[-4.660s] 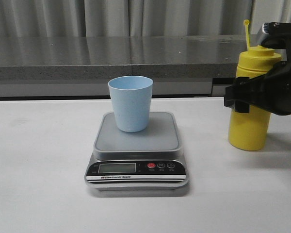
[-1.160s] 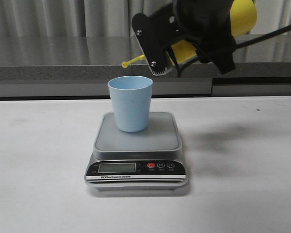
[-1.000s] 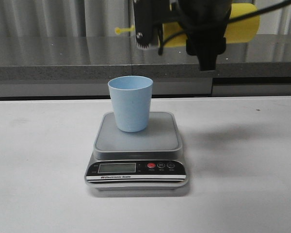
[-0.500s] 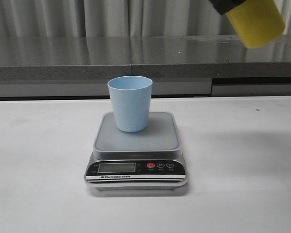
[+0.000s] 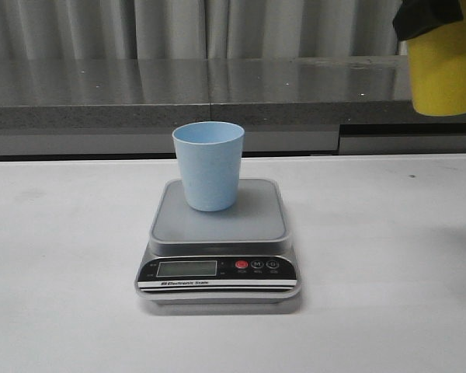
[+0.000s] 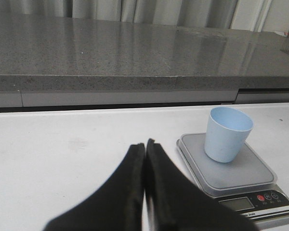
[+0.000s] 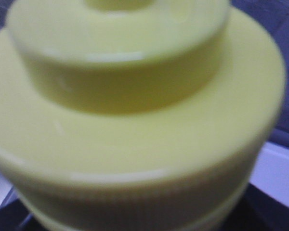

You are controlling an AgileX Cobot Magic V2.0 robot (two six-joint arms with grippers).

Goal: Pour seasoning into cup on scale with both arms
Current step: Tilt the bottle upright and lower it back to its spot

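Note:
The pale blue cup (image 5: 209, 165) stands upright on the platform of the silver-grey scale (image 5: 217, 233) at mid-table; both also show in the left wrist view, the cup (image 6: 228, 133) on the scale (image 6: 241, 175). The yellow seasoning bottle (image 5: 446, 70) hangs in the air at the top right, base down, its top cut off by the frame. My right gripper (image 5: 427, 15) holds it from the side; only a black part shows. The bottle's cap (image 7: 130, 96) fills the right wrist view and hides the fingers. My left gripper (image 6: 144, 144) is shut and empty, left of the scale.
A grey stone counter ledge (image 5: 179, 89) runs along the back of the white table (image 5: 62, 272), with curtains behind it. The scale's black front panel (image 5: 217, 270) with its LCD and red button faces the front edge.
The bottle was tilted sideways above the cup one second ago. It has since swung up and to the right and now hangs base down at the top right. Cup and scale have not moved.

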